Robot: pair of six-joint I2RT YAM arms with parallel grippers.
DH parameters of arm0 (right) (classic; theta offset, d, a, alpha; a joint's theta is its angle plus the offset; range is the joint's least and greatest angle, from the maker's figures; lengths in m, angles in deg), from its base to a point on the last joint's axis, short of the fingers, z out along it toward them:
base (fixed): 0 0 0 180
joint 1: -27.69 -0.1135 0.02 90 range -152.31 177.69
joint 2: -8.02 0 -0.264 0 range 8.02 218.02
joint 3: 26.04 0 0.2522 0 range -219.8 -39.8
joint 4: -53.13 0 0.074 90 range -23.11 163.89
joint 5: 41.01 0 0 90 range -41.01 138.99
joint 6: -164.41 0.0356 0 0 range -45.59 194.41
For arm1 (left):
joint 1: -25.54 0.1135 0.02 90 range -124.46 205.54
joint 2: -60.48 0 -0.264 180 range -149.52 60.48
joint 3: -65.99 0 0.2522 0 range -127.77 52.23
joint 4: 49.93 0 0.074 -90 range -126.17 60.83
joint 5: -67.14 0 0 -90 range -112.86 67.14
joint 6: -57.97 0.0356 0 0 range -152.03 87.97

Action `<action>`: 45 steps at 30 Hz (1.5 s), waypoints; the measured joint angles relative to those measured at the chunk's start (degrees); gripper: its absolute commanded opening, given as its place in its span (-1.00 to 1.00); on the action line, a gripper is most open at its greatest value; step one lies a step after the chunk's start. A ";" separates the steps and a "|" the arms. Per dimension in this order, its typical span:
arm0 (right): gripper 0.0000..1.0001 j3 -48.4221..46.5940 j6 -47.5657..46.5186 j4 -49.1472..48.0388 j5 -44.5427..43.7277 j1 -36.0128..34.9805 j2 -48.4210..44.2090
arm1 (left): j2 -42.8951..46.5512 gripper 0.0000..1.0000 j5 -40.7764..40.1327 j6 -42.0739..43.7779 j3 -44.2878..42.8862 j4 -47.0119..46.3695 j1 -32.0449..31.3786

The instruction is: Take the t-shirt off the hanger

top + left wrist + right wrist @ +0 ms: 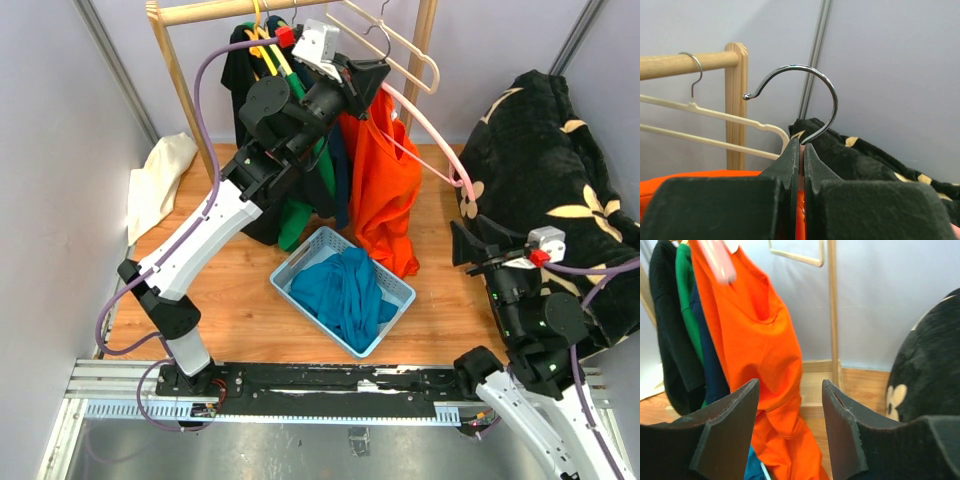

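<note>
The orange t-shirt (385, 190) is seen hanging at the middle of the scene, draped from a pink hanger (430, 125) whose right arm juts bare out of the cloth toward the right (how the cloth is caught on the other arm is hidden behind the gripper). At the far left a cream cloth (160, 175) is heaped on the wooden floor (240, 300) against the wall. Next, black and green garments (300, 200) are hung from the wooden rail (220, 10). The left gripper (375, 75) is raised just below that rail, its jaws pressed together on the neck of the hanger's steel hook (832, 100), and the hook is held free of the rail. Below, a blue basket (290, 285) holding teal cloth (345, 290) is set on the floor, the t-shirt's hem hanging just beside its far corner. One empty cream hanger is hooked on the rail at the right. The right gripper (790, 390) is held low with its jaws apart and nothing between them, beside a black flowered blanket (560, 170).
</note>
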 measured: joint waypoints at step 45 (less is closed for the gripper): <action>0.27 -22.05 -5.60 -0.55 12.61 0.00 21.07 | -0.48 -0.99 -2.16 6.99 1.84 6.49 -5.73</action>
